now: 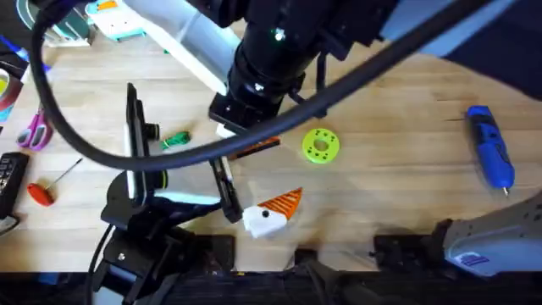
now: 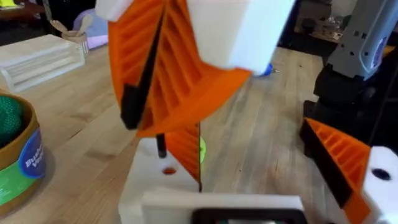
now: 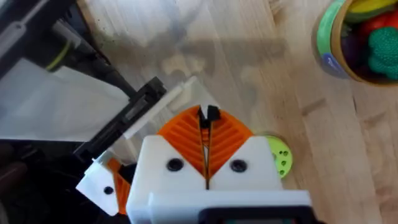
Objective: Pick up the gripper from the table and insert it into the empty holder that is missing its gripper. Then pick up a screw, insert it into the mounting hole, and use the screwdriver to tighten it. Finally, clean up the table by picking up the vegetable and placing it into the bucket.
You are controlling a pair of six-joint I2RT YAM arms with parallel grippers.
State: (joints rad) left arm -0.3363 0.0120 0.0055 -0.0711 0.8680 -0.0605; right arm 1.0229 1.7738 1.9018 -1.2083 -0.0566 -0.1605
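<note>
Right gripper [image 3: 206,118] hangs over the middle of the table on an arm reaching across from the right. Its two orange ribbed pads [image 3: 186,134] are pressed together, pinching a small black screw [image 3: 212,114]. In the left wrist view the dark shaft drops from between those pads toward a white finger block, the holder [image 2: 149,183], and ends just above a small orange-ringed hole in its top face. Whether the tip has entered the hole cannot be told.

Left gripper [image 2: 267,162] sits directly beneath, with its fingers well apart. One finger is that white holder, with the orange gripper [image 2: 186,149] standing edge-on in it. The other is a white block with an orange ribbed tip [image 1: 275,209], nearer the table's front edge.

Just right of the two grippers lies a lime-green disc [image 1: 320,145] with small holes. The vegetable [image 1: 176,140] – a small bright green leafy toy – lies on the wood to their left, close beside the left arm's dark body.

The blue screwdriver [image 1: 489,146] lies far to the right, well apart from both grippers, its metal bit pointing toward the near edge. The bucket [image 3: 333,43] stands on the wood with coloured toys inside – a green one and a red one among them. At the left edge lie a red-handled screwdriver [image 1: 40,193] and purple scissors [image 1: 35,129].
</note>
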